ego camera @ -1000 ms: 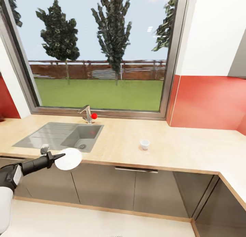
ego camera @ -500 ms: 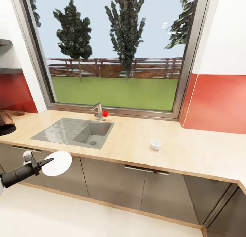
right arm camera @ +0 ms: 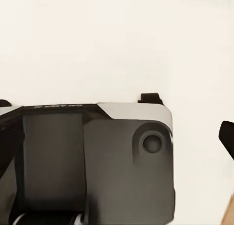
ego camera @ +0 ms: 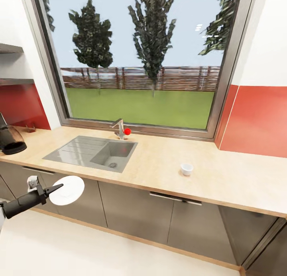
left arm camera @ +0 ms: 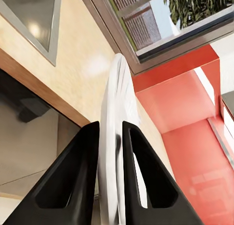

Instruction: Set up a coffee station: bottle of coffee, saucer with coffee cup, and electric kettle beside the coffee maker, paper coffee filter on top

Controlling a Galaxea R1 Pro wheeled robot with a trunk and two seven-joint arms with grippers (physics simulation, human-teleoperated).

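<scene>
- One task item is in transit: the saucer [ego camera: 68, 190] is held edge-on by the left gripper [ego camera: 50, 191], out in front of the grey cabinet fronts and below the bench [ego camera: 223, 180] edge, not yet over it.
- Left wrist view confirms the hold: both jaws closed on the saucer's [left arm camera: 116, 132] rim, the plate standing on edge between them.
- Right gripper: the right wrist view gives robot body panels and pale floor; a dark tip at the frame edge may be a finger. Jaw state cannot be told.
- Coffee cup [ego camera: 186, 168] stands upright on the bench, well to the right of the steel sink [ego camera: 75, 150], alone, no saucer under it.
- Electric kettle [ego camera: 11, 139]: dark base and amber glass at the far left of the bench, cut off by the frame.
- Judgement: early stage. Saucer placement is pending, then cup onto saucer. The kitchen shelf [ego camera: 16, 81] is only partly in frame; status of the bottle, filter and coffee maker cannot be assessed here.
</scene>
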